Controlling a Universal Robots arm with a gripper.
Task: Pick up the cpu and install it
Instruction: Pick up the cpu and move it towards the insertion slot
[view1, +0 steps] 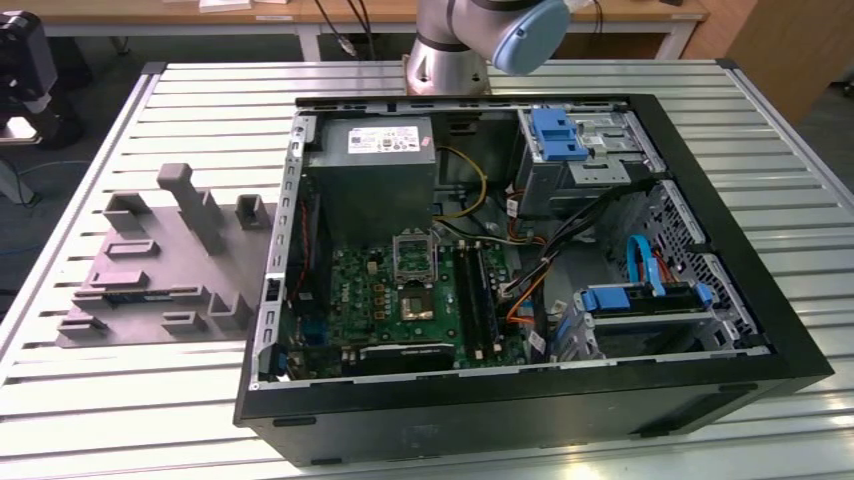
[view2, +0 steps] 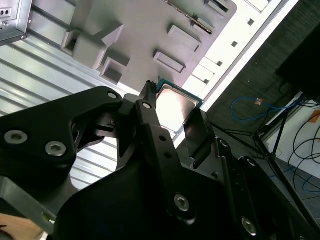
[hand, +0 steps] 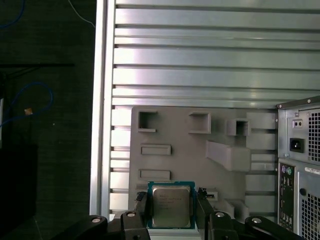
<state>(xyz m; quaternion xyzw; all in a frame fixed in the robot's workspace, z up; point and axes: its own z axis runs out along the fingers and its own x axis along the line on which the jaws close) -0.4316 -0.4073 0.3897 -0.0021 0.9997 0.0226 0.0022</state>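
The cpu (hand: 171, 206) is a flat square chip with a shiny metal top and a thin greenish edge. It sits between the two black fingers (hand: 142, 209) of my gripper (hand: 172, 202), which is shut on it. It hangs high above the grey moulded tray (hand: 200, 150). In the second wrist view the cpu (view2: 175, 106) gleams between the same fingers (view2: 150, 117) of the gripper (view2: 172, 114), over the tray's (view2: 140, 30) edge. In the exterior view the tray (view1: 147, 285) lies to the left of the open computer case (view1: 521, 400), whose green motherboard (view1: 387, 300) carries a socket (view1: 418, 302).
The case holds a power supply (view1: 378, 150), blue drive caddies (view1: 641, 300), and cable bundles (view1: 534, 270) beside the board. The arm's base (view1: 447, 60) stands behind the case on the slatted metal table (view1: 200, 100). Upright blocks (view1: 194, 205) rise from the tray. Beyond the table edge lies dark floor with blue cable (hand: 30, 102).
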